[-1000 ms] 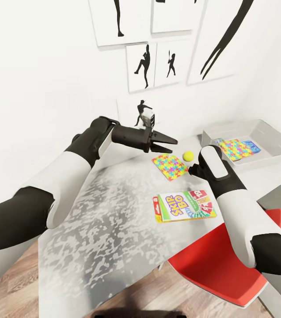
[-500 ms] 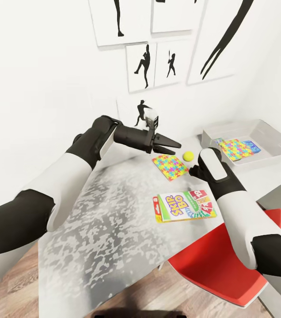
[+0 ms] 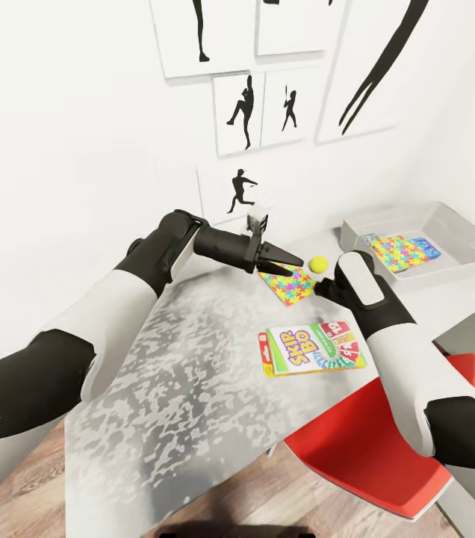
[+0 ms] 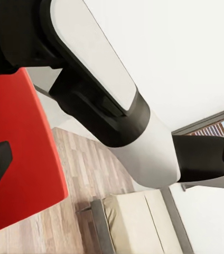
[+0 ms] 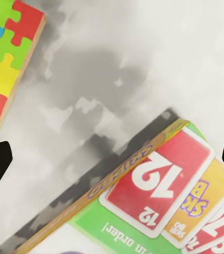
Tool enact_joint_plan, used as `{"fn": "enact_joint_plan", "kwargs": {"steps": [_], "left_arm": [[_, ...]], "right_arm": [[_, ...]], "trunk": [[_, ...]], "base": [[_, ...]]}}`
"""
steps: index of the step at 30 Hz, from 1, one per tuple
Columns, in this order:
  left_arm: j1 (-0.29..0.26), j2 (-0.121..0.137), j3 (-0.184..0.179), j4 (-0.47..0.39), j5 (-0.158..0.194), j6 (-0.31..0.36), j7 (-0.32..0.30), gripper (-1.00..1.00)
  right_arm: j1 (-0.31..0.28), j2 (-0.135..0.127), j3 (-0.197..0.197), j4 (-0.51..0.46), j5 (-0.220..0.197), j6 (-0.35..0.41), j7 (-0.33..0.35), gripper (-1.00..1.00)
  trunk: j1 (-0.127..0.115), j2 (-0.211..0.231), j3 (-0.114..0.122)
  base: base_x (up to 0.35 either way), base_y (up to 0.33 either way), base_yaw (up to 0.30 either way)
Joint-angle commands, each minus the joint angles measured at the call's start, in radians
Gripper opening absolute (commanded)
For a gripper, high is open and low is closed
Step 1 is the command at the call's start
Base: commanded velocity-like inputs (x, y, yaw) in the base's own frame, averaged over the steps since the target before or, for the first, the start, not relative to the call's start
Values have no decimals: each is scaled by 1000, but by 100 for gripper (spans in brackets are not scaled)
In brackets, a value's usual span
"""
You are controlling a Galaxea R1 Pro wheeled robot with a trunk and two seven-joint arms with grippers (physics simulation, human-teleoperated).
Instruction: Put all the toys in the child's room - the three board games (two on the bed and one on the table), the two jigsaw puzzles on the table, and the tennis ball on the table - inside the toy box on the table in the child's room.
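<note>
Left claw [image 3: 286, 261] hovered over far edge of small jigsaw puzzle [image 3: 288, 283] on table [image 3: 178, 373], prongs wide open, empty. Right claw: wide open, empty. Tennis ball [image 3: 318, 263] just right; SKIP-BO box [image 3: 312, 348] nearer; toy box [image 3: 461, 224] far right.

We see bare table [image 3: 193, 373] left of the SKIP-BO box [image 3: 311, 348], wide enough for a gripper. The small puzzle [image 3: 288, 284] and tennis ball [image 3: 318, 263] crowd the strip before the toy box [image 3: 458, 224]. A red chair [image 3: 372, 441] blocks the right edge. The left gripper [image 3: 286, 260] hangs over the puzzle's corner.
</note>
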Motion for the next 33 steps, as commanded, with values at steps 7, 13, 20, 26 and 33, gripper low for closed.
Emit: {"fn": "enact_joint_plan", "kwargs": {"steps": [7, 13, 20, 26, 33], "left_arm": [[-1, 0, -3, 1, 4, 10, 0, 100], [-1, 0, -2, 1, 4, 10, 0, 100], [0, 0, -3, 1, 4, 10, 0, 100], [0, 0, -3, 1, 4, 10, 0, 100], [0, 0, -4, 1, 4, 10, 0, 100]], "right_arm": [[-1, -6, 3, 4, -8, 4, 17, 100], [-2, -12, 1, 14, -8, 1, 17, 100], [-2, -13, 0, 15, -8, 0, 17, 100], [-3, -14, -3, 15, -8, 0, 17, 100], [-7, -15, -6, 15, -8, 1, 17, 100]], "trunk": [[1, -2, -2], [1, -2, -2], [1, -2, -7], [1, -2, -16], [1, -2, -28]], "base": [[0, 0, 0], [0, 0, 0], [0, 0, 0], [0, 0, 0], [0, 52, 0]]}}
